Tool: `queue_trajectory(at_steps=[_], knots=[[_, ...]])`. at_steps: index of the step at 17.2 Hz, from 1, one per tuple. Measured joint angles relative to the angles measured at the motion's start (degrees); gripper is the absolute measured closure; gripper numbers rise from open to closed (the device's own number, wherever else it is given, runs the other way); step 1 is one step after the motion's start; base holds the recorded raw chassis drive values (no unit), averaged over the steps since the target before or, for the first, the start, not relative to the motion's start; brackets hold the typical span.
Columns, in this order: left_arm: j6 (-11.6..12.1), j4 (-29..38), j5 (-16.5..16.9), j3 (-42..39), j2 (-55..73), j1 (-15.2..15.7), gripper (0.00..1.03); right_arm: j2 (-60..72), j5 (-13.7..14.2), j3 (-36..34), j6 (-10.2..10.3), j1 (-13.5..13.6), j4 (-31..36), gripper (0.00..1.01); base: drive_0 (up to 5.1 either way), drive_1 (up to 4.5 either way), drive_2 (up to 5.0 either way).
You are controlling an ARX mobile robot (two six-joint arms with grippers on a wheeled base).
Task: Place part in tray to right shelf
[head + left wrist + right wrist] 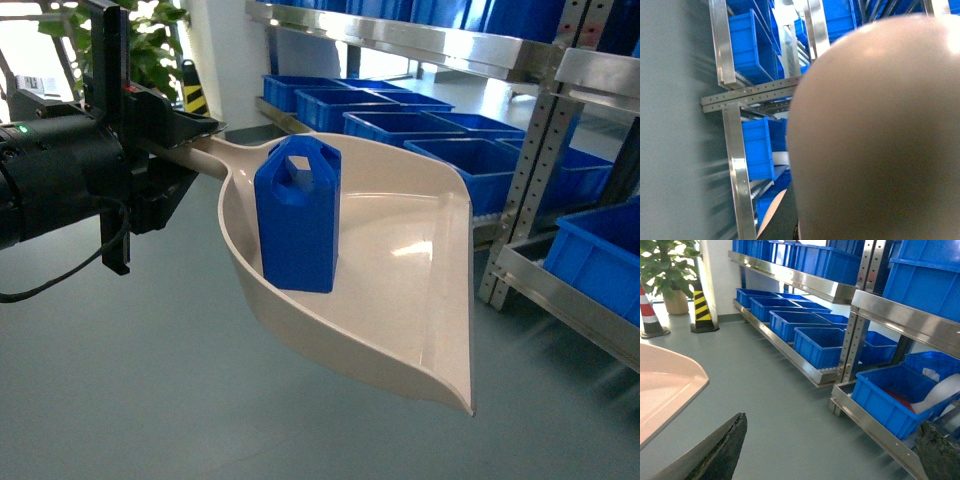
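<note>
One blue part (298, 215) stands upright in the one beige tray (400, 260), toward its handle end, touching the tray floor. My left hand (165, 150) holds the tray by its handle, carrying it in the air above the grey floor (150, 380); its fingers are closed on the handle as far as the head view shows. My right hand (830, 450) holds nothing, its two dark fingertips set wide apart at the bottom of its wrist view. The right shelf (590, 290) stands near, just beyond the tray's front lip, a blue crate (600, 255) on its low level. I judge this the carrying step: next the tray must travel to the shelf and stay level, or the tall part may tip. Further crates line a second rack (400, 120) behind; I count at least five there.
</note>
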Motion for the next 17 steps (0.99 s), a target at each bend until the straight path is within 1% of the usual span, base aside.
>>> queue_trajectory(at_steps=[17], knots=[[0.0,0.0,0.02,0.0,0.0,-0.2,0.85,0.0,0.0,0.0,0.0,0.0,0.0,0.03,-1.6,-1.61,-1.6]])
